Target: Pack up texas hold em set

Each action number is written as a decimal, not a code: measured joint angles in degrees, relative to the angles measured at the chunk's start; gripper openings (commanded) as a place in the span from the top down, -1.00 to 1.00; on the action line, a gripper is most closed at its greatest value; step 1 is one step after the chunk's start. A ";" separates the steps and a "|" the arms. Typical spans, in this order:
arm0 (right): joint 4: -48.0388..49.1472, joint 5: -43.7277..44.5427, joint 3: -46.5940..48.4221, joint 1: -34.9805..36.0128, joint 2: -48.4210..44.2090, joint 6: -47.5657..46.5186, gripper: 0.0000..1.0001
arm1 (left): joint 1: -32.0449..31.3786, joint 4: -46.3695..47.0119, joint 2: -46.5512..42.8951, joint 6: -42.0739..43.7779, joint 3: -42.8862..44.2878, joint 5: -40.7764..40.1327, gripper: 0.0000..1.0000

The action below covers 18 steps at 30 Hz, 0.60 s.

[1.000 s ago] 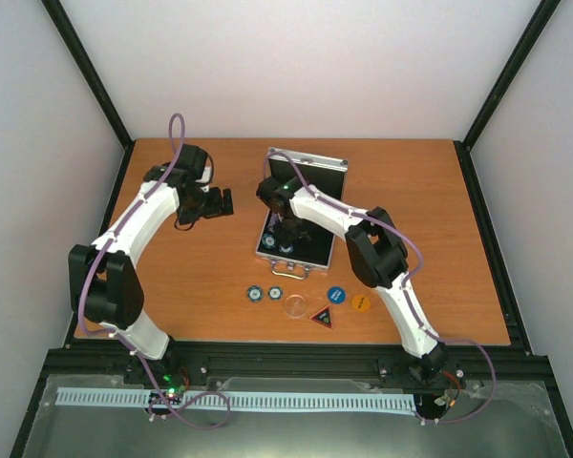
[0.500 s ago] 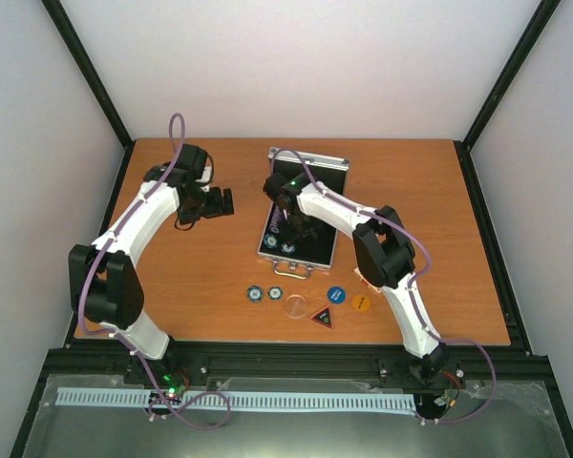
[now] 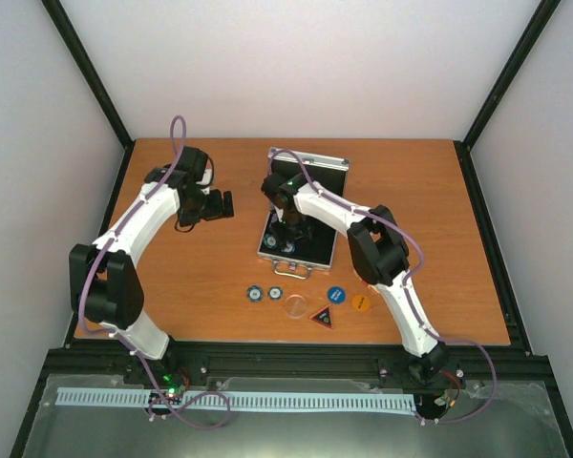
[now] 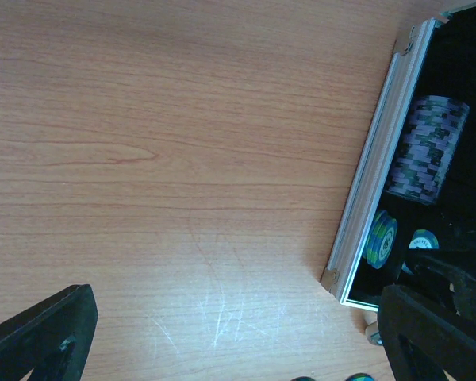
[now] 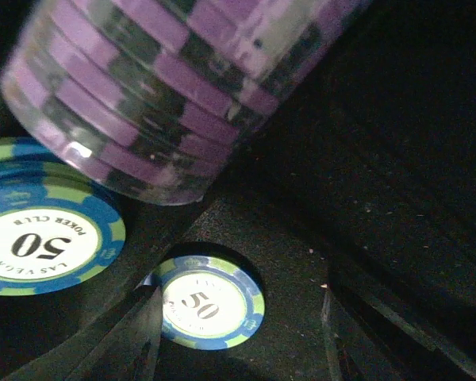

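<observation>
Blue-green chip lies flat on the black case lining between the right gripper's parted fingers, beside purple chips.

The chip stack is purple with grey stripes. The flat chips are blue-green with white centres. The case is silver, black inside.

Top external: high on the near side, looking down and forward over the whole counter. Left wrist: mid-height, facing down on bare wood, with the case edge at the right. Right wrist: very close, inside that case, and it shares the purple chip stack with the left wrist view.
</observation>
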 measured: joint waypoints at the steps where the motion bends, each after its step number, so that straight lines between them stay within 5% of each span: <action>1: -0.17 -0.28 0.00 -0.02 0.31 -0.20 -0.17 | 0.00 0.00 0.02 0.09 0.00 0.00 -0.99; 11: -0.83 -2.32 0.26 -0.37 1.11 -2.34 -0.16 | 0.00 -0.02 1.77 0.33 0.09 0.00 -0.99; 18: -0.42 -5.05 0.35 -0.81 1.25 -3.76 0.37 | 0.00 -0.09 1.88 0.59 0.24 -0.44 -0.99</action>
